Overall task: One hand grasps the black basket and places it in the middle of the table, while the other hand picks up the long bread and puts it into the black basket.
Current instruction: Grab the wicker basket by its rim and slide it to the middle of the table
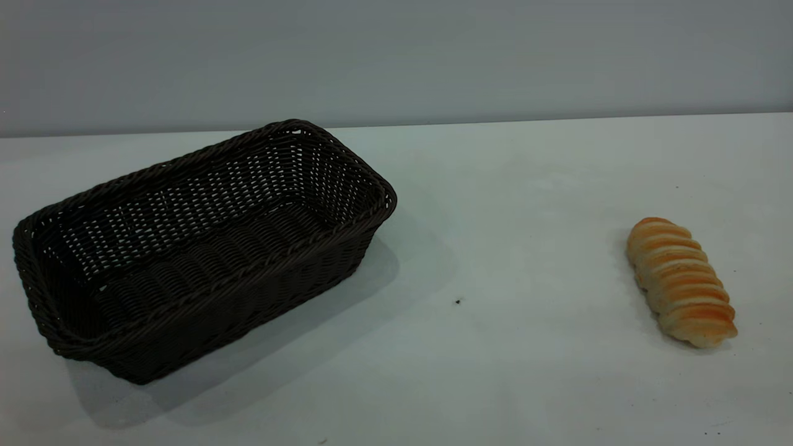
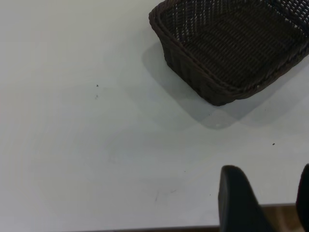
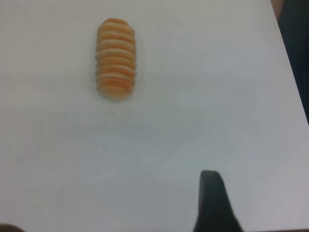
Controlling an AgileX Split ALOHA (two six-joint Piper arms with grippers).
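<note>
Two things well apart: black basket (image 1: 204, 248) left, long bread (image 1: 681, 282) right (hands' grip unclear); bare table (image 1: 495, 204) between

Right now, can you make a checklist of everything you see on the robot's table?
Surface: white-grey table, a few tiny dark specks.
Job's things: black basket empty, upright, on the left side; long bread lying far right, apart from the basket.
Clutter: nothing seen.
Hands: left hand near the table edge, short of the basket, open; right hand short of the bread, holding nothing.
Cables: nothing seen.
Surroundings: plain grey wall.
</note>
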